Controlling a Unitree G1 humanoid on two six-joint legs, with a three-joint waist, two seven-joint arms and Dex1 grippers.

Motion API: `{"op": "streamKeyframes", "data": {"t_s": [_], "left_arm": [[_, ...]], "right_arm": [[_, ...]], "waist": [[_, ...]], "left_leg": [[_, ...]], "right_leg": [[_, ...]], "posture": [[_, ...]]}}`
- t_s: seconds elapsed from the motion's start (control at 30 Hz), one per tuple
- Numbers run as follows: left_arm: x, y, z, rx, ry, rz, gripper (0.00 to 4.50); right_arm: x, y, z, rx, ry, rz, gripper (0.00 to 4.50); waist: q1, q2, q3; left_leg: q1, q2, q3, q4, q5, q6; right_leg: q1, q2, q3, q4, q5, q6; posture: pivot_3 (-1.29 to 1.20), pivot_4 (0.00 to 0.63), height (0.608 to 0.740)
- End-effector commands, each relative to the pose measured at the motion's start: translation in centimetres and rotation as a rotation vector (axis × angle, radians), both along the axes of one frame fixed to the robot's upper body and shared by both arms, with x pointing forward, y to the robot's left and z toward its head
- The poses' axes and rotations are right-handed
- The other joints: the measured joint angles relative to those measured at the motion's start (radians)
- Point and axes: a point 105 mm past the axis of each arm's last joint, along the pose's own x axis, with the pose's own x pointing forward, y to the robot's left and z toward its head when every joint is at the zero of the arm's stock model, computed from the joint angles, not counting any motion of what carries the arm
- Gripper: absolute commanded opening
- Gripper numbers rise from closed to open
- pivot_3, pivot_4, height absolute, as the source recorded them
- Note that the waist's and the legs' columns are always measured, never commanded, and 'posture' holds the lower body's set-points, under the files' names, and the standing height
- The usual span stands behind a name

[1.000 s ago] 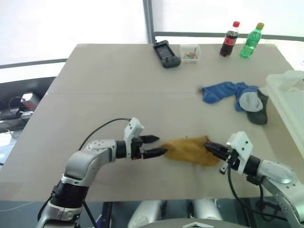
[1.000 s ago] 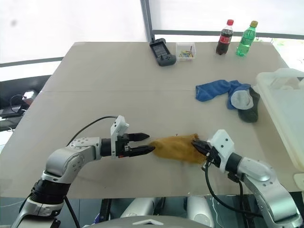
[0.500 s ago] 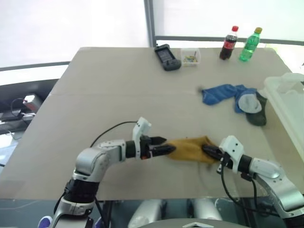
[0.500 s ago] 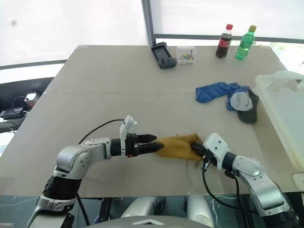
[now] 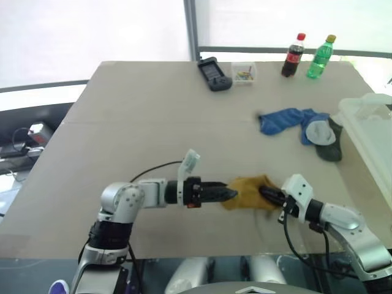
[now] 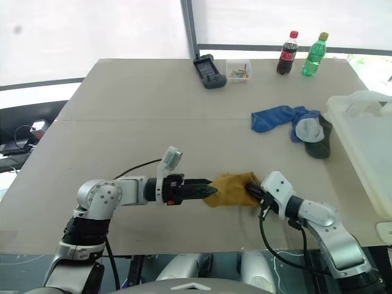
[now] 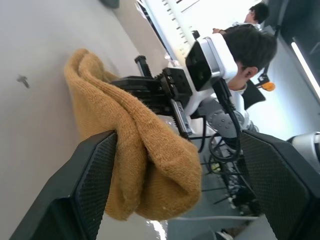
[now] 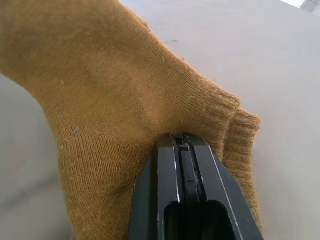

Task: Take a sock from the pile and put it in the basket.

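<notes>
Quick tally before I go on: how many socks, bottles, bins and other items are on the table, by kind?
Socks: 3 (mustard sock, blue sock, dark grey sock)
Bottles: 2 (cola bottle, green bottle)
Basket: 1
Small clear box: 1
Black handheld device: 1
Total: 8

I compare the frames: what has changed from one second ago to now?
The left gripper moved right to the mustard sock, its open fingers now around one end, bunching it. The right gripper stays shut on the other end. The blue sock and grey sock lie unchanged.
</notes>
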Motion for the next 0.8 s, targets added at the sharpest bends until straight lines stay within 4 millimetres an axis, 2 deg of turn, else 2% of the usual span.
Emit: {"op": "streamKeyframes", "data": {"t_s": [0.03, 0.2, 0.3, 0.47, 0.6, 0.7, 0.8], "left_arm": [[-0.6, -0.6, 1.9, -0.073, 0.016, -0.079, 4.13], [-0.2, -1.9, 1.9, -0.085, 0.073, -0.123, 4.13], [0.1, -1.9, 1.4, -0.051, 0.086, -0.125, 4.13], [0.7, 0.2, -0.2, 0.076, 0.066, -0.079, 4.13], [0.7, 1.3, -0.6, 0.123, 0.045, -0.075, 4.13], [0.1, 2.3, -1.1, 0.166, 0.029, -0.090, 4.13], [-0.9, 2.4, -1.4, 0.168, 0.048, -0.147, 4.13]], "right_arm": [[0.1, -0.6, -1.0, -0.028, 0.037, -0.038, 0.11], [0.1, -0.6, -1.0, -0.025, 0.041, -0.044, 0.11], [0.0, -0.6, -1.0, -0.024, 0.042, -0.044, 0.11], [-0.2, -0.6, -1.0, -0.025, 0.044, -0.041, 0.11], [-0.2, -0.4, -1.0, -0.023, 0.044, -0.041, 0.11], [-0.2, -0.4, -0.9, -0.020, 0.043, -0.043, 0.11], [-0.2, -0.4, -1.0, -0.022, 0.044, -0.043, 0.11]], "waist": [[0.001, 0.000, 0.000], [0.001, 0.000, 0.000], [0.000, 0.000, 0.000], [0.000, 0.000, 0.000], [0.001, 0.000, 0.000], [-0.001, 0.000, 0.000], [0.000, 0.001, 0.001]], "left_leg": [[0.000, 0.000, 0.000, 0.000, 0.000, 0.000], [0.000, 0.000, 0.000, 0.000, 0.000, 0.000], [0.000, 0.000, 0.000, 0.000, 0.000, 0.000], [0.000, 0.000, 0.000, -0.001, 0.000, 0.000], [0.000, 0.000, 0.000, -0.001, 0.000, 0.000], [0.000, 0.000, 0.000, -0.002, 0.000, 0.000], [0.000, 0.000, 0.000, -0.003, 0.000, 0.000]], "right_leg": [[0.000, 0.000, 0.000, 0.000, 0.000, 0.000], [0.000, 0.000, 0.000, 0.000, 0.000, 0.000], [0.000, 0.000, 0.000, 0.000, 0.000, 0.000], [0.000, 0.000, 0.000, 0.000, 0.000, 0.000], [0.000, 0.000, 0.000, -0.001, 0.000, 0.000], [-0.001, 0.000, 0.001, -0.001, 0.000, 0.000], [-0.001, 0.000, 0.001, -0.001, 0.000, 0.000]], "posture": [[0.00, 0.150, 0.740], [0.00, 0.150, 0.740], [0.00, 0.150, 0.740], [0.00, 0.150, 0.740], [0.00, 0.150, 0.740], [0.00, 0.150, 0.740], [0.00, 0.150, 0.740]]}}
